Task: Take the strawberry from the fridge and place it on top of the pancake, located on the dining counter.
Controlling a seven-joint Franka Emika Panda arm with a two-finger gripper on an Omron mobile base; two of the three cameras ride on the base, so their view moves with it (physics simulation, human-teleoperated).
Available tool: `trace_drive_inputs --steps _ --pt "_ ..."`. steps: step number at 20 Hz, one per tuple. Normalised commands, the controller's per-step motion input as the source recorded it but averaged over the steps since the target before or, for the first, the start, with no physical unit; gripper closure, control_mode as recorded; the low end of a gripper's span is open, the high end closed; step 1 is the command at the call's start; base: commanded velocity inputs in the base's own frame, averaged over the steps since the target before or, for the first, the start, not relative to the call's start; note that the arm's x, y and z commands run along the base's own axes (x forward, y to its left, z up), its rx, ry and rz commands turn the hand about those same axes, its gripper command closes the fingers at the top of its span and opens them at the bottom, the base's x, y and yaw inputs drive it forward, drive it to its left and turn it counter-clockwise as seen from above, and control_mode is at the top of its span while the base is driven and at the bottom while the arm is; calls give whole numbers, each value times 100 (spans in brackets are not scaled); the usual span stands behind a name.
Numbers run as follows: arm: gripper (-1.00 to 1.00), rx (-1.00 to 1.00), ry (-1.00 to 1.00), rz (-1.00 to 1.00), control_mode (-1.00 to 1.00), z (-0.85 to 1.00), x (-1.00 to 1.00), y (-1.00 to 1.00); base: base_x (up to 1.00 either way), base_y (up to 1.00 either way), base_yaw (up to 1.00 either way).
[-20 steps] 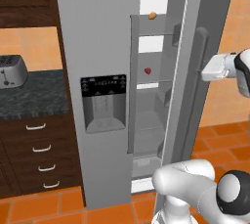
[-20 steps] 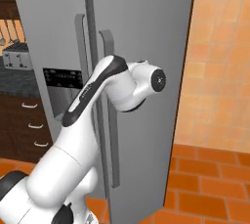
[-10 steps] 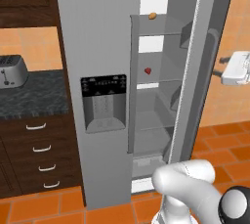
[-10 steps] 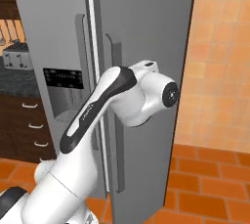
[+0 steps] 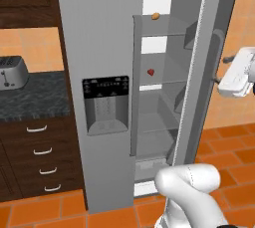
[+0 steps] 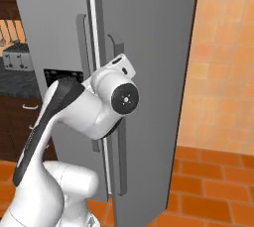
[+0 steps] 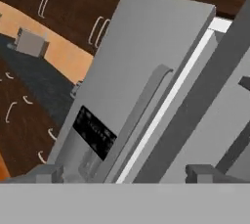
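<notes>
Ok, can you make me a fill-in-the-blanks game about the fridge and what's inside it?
1. The right door of the fridge is ____.
2. The strawberry sits on a shelf ____ the small orange-brown item.
3. On the dark counter left of the fridge stands a ____.
4. The tool is ____, holding nothing.

Missing words: open; below; toaster; open
</notes>
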Motion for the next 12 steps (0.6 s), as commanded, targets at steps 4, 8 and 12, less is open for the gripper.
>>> trace_drive_inputs --steps 4,8,12 --pt "-100 -35 0 -24 -100 0 0 100 0 0 0" --pt "-100 -26 1 -27 -100 -9 39 98 0 0 0" --pt "-100 -24 10 -28 -100 -33 76 68 0 0 0"
